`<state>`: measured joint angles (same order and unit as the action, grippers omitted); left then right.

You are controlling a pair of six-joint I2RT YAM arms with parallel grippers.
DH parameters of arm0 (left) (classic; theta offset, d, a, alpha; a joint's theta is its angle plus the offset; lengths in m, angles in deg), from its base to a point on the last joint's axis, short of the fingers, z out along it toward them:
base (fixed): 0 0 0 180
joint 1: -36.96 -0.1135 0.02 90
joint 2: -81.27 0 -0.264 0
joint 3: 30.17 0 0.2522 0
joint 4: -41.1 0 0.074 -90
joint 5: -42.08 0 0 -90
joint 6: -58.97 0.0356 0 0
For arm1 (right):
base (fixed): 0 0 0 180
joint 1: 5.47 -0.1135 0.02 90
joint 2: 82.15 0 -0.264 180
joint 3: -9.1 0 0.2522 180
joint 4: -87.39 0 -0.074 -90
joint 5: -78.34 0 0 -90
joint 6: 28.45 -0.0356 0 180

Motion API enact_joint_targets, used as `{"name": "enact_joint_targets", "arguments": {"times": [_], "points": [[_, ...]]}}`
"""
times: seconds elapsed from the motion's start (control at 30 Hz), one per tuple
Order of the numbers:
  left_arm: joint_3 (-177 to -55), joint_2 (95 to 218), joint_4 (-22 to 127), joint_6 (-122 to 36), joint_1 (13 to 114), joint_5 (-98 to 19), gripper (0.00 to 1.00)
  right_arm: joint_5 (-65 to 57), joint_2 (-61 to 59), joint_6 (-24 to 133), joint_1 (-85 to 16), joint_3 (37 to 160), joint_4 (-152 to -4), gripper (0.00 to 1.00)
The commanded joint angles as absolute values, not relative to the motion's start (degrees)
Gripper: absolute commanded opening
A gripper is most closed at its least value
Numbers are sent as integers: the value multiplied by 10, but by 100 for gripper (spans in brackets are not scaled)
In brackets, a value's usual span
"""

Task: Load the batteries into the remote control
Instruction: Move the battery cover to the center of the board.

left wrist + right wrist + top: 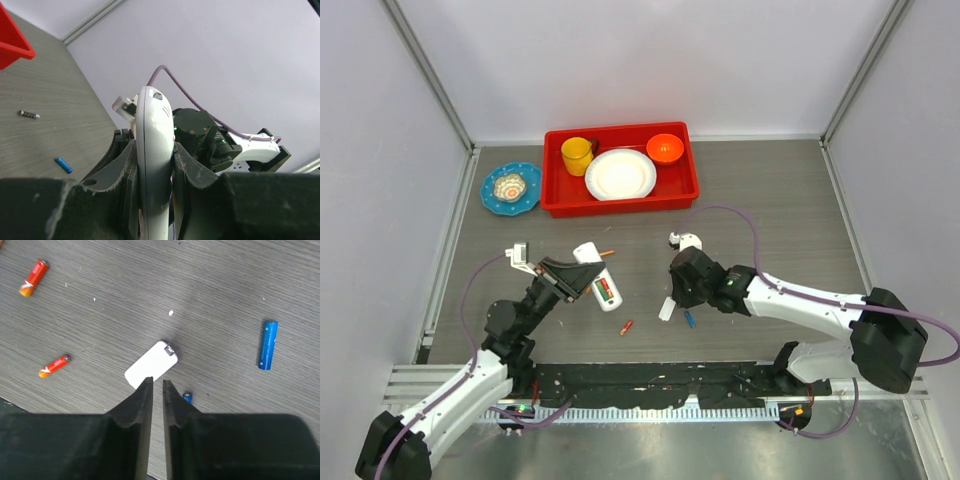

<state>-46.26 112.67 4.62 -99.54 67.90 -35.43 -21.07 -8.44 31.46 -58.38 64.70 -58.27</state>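
Observation:
My left gripper [578,277] [152,146] is shut on the white remote control [596,274] [155,130] and holds it off the table. In the top view the remote's open back shows green and red cells [607,292]. My right gripper [673,291] [156,383] hovers low over the table with its jaws almost together and nothing between them. Just beyond its tips lies the small white cover [151,365] [666,308]. A blue battery [267,345] lies to the right, and another blue battery [187,398] peeks out by the right finger. Two orange-red batteries [33,277] [54,365] lie to the left.
A red tray [558,197] at the back holds a yellow cup [577,155], a white plate [620,174] and an orange bowl [665,149]. A blue dish [511,187] sits left of it. One more battery [607,252] lies behind the remote.

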Motion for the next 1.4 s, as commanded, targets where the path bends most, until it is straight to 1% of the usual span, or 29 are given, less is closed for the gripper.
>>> {"name": "enact_joint_targets", "arguments": {"times": [0.0,0.03,0.07,0.37,0.67,1.03,1.37], "points": [[-448,1119,82,-981,679,-361,0,-225,-102,330,-598,649,-613,11],[-449,1121,81,-982,678,-361,0,-220,-97,332,-603,650,-609,3],[-449,1125,78,-983,678,-358,0,-218,-93,333,-608,650,-607,1],[-454,1166,54,-985,678,-352,0,-207,-51,339,-645,649,-576,1],[-453,1197,23,-987,679,-344,0,-201,-15,331,-654,634,-583,1],[-452,1178,45,-980,679,-353,0,-199,48,326,-654,652,-623,1],[-451,1175,46,-977,679,-357,0,-243,95,310,-646,681,-649,1]]}}
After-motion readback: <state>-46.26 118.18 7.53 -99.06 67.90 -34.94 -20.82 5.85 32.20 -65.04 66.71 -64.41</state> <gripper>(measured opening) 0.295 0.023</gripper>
